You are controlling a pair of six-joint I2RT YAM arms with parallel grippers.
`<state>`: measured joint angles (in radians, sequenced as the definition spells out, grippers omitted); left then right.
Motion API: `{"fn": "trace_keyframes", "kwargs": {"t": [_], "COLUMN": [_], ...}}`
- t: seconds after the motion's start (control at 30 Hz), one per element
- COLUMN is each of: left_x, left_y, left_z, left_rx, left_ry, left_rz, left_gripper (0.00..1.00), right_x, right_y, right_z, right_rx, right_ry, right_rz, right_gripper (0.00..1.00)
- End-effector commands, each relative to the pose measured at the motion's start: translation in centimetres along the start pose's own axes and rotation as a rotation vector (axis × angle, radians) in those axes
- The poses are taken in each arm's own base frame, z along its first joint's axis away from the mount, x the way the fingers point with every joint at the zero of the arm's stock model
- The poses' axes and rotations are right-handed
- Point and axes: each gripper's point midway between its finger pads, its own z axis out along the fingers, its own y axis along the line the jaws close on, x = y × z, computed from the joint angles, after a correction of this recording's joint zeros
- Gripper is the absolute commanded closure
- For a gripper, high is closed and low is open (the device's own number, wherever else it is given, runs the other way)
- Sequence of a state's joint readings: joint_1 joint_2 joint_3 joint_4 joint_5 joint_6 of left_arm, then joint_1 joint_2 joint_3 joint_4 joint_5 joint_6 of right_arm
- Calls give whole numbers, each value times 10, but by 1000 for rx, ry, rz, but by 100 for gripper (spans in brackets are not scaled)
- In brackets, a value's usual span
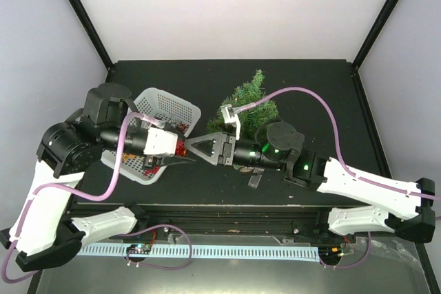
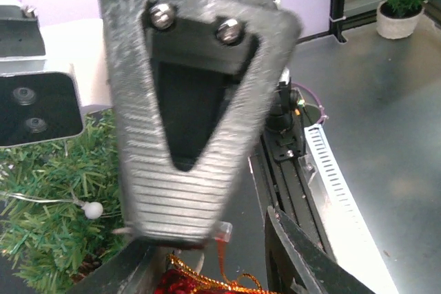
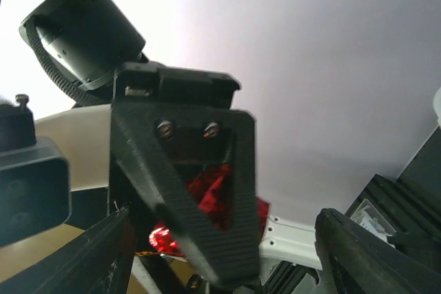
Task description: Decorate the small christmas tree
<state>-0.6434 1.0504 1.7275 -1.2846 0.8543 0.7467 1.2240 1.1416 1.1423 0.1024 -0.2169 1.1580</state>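
Left claw pinching a red glittery ornament with gold cord. Right claw spread wide, facing it tip to tip. Small green bristly christmas tree on black worktop, just behind right arm.

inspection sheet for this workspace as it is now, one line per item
surface: black table, nothing spilled seen
job's things: small christmas tree at the back, right of centre; red ornament held mid-table
clutter: white basket on the left
grippers: left gripper shut on the red ornament; right gripper open, facing it
cables: purple cables loop over both arms; one crosses the tree
surroundings: white walls, black frame posts
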Motion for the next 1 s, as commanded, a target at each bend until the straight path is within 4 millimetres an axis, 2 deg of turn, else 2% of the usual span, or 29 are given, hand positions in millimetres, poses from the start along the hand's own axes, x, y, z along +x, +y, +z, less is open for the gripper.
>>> {"fn": "trace_keyframes", "kwargs": {"t": [0.0, 0.2, 0.67, 0.8, 0.97], "left_x": [1, 9, 7, 10, 12], "left_y": [10, 18, 16, 14, 12], "left_z": [-1, 0, -4, -3, -4], "left_rx": [-59, -104, -118, -112, -114], "left_ry": [13, 42, 36, 36, 40], "left_rz": [22, 20, 18, 11, 11], "left_gripper": [64, 66, 66, 64, 57], "right_x": [-4, 8, 21, 19, 16], "right_y": [36, 37, 25, 22, 18], "right_z": [0, 4, 28, 29, 27], "right_rx": [-115, -130, -130, -119, -102], "right_ry": [-14, 15, 55, 42, 22], "right_rz": [1, 13, 42, 42, 36], "right_gripper": [28, 28, 30, 38, 55]}}
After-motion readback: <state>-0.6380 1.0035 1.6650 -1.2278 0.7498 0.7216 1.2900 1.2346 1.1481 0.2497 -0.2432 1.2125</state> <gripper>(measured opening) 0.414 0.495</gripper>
